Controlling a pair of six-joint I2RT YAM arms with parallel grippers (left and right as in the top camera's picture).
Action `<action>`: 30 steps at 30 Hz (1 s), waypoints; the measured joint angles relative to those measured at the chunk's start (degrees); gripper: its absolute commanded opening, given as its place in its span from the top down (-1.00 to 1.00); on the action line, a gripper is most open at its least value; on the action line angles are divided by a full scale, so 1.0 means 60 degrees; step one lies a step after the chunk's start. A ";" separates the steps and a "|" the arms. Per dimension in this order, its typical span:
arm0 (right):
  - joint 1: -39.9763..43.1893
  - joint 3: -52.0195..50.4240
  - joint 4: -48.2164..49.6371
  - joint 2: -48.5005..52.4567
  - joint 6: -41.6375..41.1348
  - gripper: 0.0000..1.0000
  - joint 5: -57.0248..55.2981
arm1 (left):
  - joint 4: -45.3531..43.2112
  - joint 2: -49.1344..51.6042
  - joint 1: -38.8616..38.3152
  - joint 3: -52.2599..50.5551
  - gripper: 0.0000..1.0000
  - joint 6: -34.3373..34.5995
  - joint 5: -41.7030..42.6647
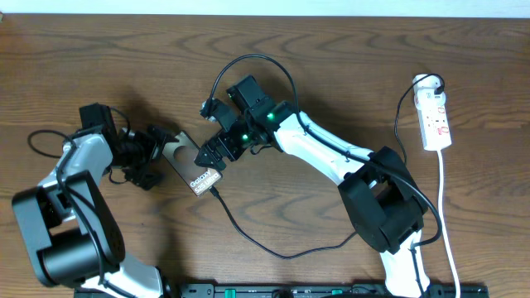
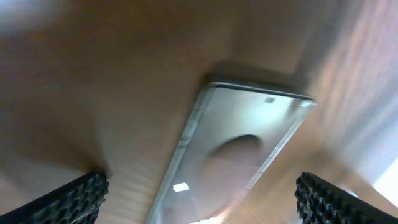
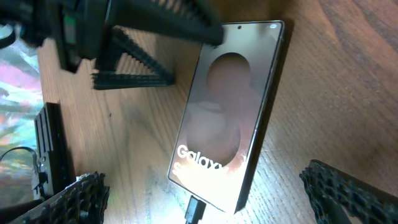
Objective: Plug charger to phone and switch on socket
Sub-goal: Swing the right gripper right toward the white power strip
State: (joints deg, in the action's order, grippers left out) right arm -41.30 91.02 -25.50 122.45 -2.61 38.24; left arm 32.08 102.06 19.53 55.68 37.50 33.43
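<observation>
Phone (image 3: 230, 112) flat, right pincer (image 1: 214, 156) spread, hovering above

A brown wooden table (image 1: 99, 50) with dark grain fills the overhead view. A pale strip (image 1: 464, 7) runs along its far edge, and a black rail (image 1: 281, 290) along the near edge. In the right wrist view, a blurred colourful patch (image 3: 17, 74) shows beyond the tabletop.

The brown wooden worktop (image 1: 331, 50) is carrying the phone (image 1: 199, 175), which is lying flat and at a slant near the middle. The charger (image 1: 273, 252) is trailing from the phone's near end in a loose curve. The socket (image 1: 436, 116) is lying far right, its white cord (image 1: 445, 215) running toward the near edge.
</observation>
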 measured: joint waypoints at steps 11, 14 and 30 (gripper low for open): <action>0.0164 0.0000 -0.0047 0.0000 -0.0251 -0.99 -0.0127 | 0.0317 -0.2860 0.0106 -0.0703 -0.99 -0.0838 -0.1104; 0.0302 0.0000 -0.0142 0.0000 -0.0328 -0.98 -0.0131 | 0.0313 -0.3763 0.0106 -0.0692 -0.98 -0.0951 -0.0517; 0.1803 0.1752 -0.2856 -0.0313 -0.0725 -0.98 -0.1836 | -0.0718 -0.5147 0.0098 -0.0630 -0.98 -0.1636 0.2157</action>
State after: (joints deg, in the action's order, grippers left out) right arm -30.48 101.54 -42.63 120.57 -6.96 27.22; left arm 27.77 71.18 20.12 51.90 27.68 46.37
